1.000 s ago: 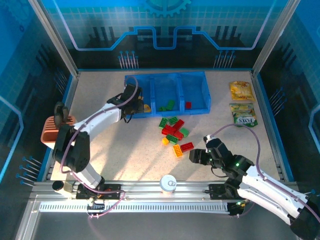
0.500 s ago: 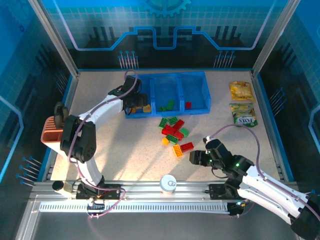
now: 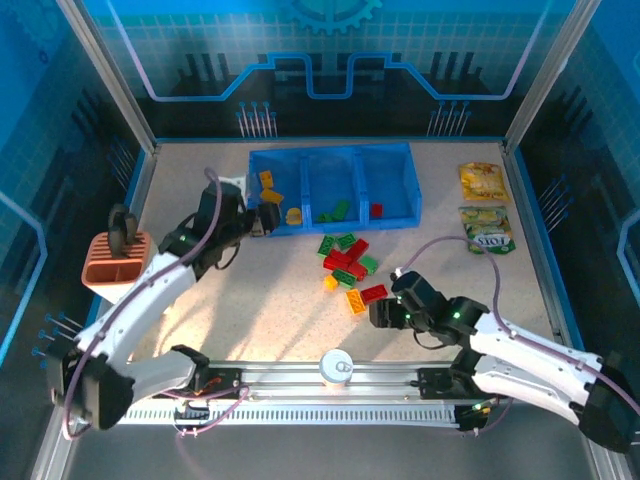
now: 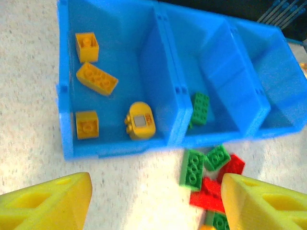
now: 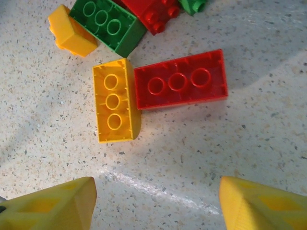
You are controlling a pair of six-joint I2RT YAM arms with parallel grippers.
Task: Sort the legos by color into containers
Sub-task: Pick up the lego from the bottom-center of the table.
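The blue tray (image 3: 333,152) has three compartments: several yellow legos (image 4: 96,79) lie in the left one, green legos (image 3: 334,211) in the middle, a red lego (image 3: 376,210) in the right. A loose pile of red, green and yellow legos (image 3: 348,262) lies on the table before it. My left gripper (image 3: 262,222) hangs open just left of the tray's left front corner, empty. My right gripper (image 3: 378,313) is open and empty, just short of a yellow lego (image 5: 115,101) and a red lego (image 5: 180,81) lying studs-down side by side.
A salmon-pink slotted holder (image 3: 103,258) stands at the left edge. Two snack packets (image 3: 483,203) lie at the right. A white cap-like object (image 3: 337,366) sits at the near rail. Open tabletop lies left of the pile.
My left gripper has pulled back out of the left compartment toward the left and near side, leaving yellow bricks inside. My right gripper has edged left toward the pile.
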